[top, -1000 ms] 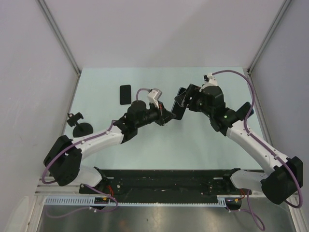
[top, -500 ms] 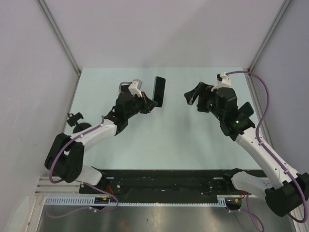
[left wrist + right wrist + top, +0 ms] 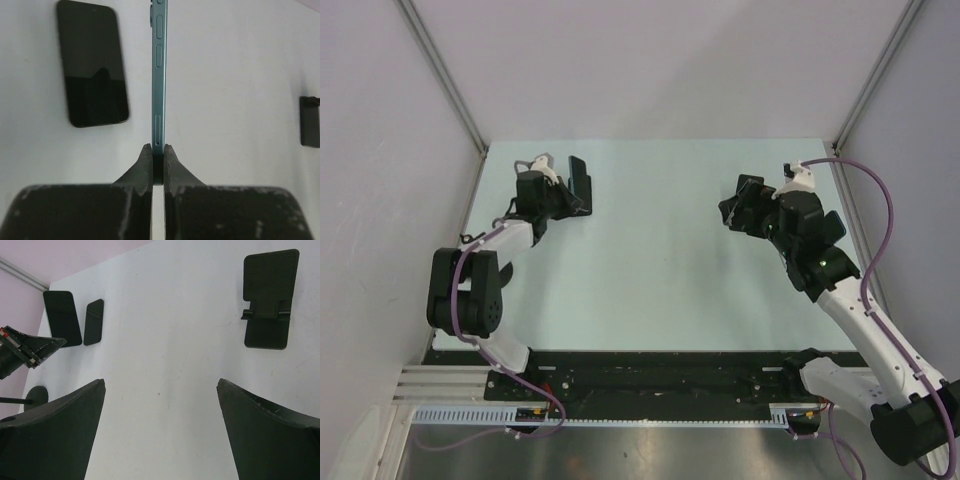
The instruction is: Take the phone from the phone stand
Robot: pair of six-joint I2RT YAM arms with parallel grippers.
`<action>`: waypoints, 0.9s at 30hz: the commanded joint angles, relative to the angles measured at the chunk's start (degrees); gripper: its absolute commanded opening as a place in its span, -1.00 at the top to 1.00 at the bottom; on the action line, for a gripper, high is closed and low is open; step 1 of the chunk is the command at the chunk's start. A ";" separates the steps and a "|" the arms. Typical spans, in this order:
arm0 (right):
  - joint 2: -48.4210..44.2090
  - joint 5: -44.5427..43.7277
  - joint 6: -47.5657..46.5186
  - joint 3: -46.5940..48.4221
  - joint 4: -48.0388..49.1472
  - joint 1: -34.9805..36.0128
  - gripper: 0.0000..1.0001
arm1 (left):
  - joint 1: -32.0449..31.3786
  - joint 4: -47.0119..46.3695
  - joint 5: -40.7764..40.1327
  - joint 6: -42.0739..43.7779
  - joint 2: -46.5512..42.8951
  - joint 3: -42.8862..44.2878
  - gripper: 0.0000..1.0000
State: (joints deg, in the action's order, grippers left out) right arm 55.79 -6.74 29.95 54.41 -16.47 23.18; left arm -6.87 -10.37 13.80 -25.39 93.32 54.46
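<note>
My left gripper (image 3: pixel 157 147) is shut on the lower edge of a thin teal-edged phone (image 3: pixel 158 75), which I see edge-on. In the top view the gripper (image 3: pixel 567 192) holds that phone (image 3: pixel 580 180) at the far left of the table. The right wrist view shows the held phone (image 3: pixel 62 317) beside a second dark phone (image 3: pixel 94 322) lying flat. The black phone stand (image 3: pixel 267 300) sits on the table with nothing on it. I cannot make it out in the top view. My right gripper (image 3: pixel 161 382) is open wide and empty, at the right (image 3: pixel 742 205).
The second phone (image 3: pixel 92 62) lies flat just left of the held one. A small black round-based holder (image 3: pixel 35 395) stands near the table's left edge. A black object (image 3: pixel 310 127) shows at the right edge of the left wrist view. The pale table (image 3: pixel 650 250) has walls on three sides.
My left arm has swung the phone from the table's middle to the far left, beside the flat phone. My right gripper has drawn back to the right and stays open.
</note>
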 commanded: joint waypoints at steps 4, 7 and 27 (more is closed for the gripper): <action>-1.56 -0.82 -1.65 -0.36 -0.14 -0.94 -1.00 | 8.61 6.58 3.24 7.80 4.41 8.90 0.99; -1.21 -0.55 -2.00 -0.54 0.21 -1.29 -0.99 | 10.82 7.29 4.56 8.60 7.22 10.83 0.99; 1.07 2.52 -2.18 -0.62 1.44 -3.67 -0.99 | 13.99 19.07 11.86 14.05 19.53 21.92 0.99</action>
State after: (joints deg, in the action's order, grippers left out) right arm 56.62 -5.23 28.42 53.95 -16.84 19.94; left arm 6.83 7.25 20.71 -13.37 112.25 74.06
